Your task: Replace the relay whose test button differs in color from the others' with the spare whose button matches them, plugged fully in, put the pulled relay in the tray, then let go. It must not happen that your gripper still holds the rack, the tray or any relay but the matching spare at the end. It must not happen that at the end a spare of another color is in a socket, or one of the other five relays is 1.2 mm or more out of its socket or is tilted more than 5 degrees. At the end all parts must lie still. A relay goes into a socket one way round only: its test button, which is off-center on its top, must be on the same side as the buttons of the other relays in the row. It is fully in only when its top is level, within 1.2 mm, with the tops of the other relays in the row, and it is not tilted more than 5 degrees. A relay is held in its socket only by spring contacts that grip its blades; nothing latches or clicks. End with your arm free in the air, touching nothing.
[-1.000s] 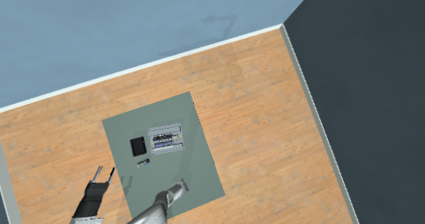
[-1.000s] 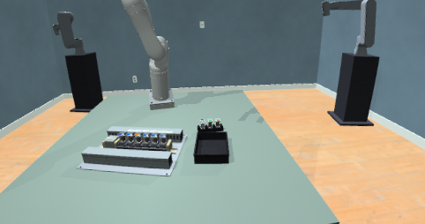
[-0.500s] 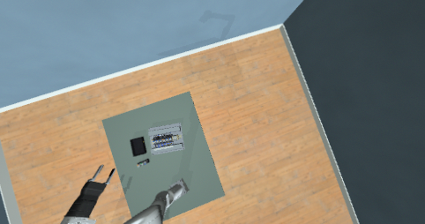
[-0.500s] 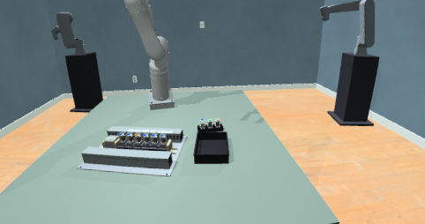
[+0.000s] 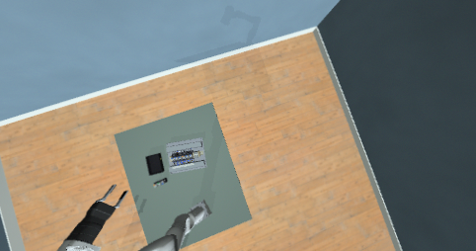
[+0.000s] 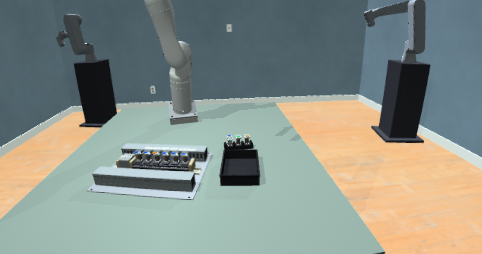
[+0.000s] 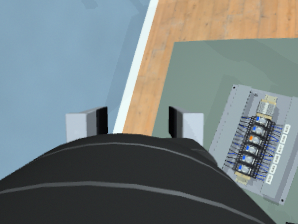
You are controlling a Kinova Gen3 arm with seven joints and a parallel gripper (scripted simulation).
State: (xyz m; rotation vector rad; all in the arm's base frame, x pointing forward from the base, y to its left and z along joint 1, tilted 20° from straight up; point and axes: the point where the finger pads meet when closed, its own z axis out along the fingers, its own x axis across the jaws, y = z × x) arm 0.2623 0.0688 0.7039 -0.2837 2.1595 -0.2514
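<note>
Standing apart and holding nothing, the claw [image 5: 120, 190] [image 7: 138, 119] is off beside the counter [image 5: 173, 120] [image 6: 300, 217] [image 7: 200, 65]. In the wrist view, the orange-button relay [image 7: 254, 140] lies right of the fingers, in a row slanting lengthwise; reaching it likely means travelling that way.

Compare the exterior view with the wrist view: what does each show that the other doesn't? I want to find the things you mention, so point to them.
Only exterior: the black rectangular open-topped tray [image 6: 240, 182], the three small spare relays [image 6: 238, 140] with blue, green and orange buttons, and the grey arm's square base [image 6: 184, 119].

Only wrist: the two-finger black-and-grey gripper [image 7: 138, 119], open with nothing between its fingers, and white label tags [image 7: 280, 149] beside the relays.

Both: the grey panel [image 6: 142, 194] [image 7: 230, 107] with six relays in a row, one orange-buttoned [image 6: 156, 156] [image 7: 254, 140], the others blue.
</note>
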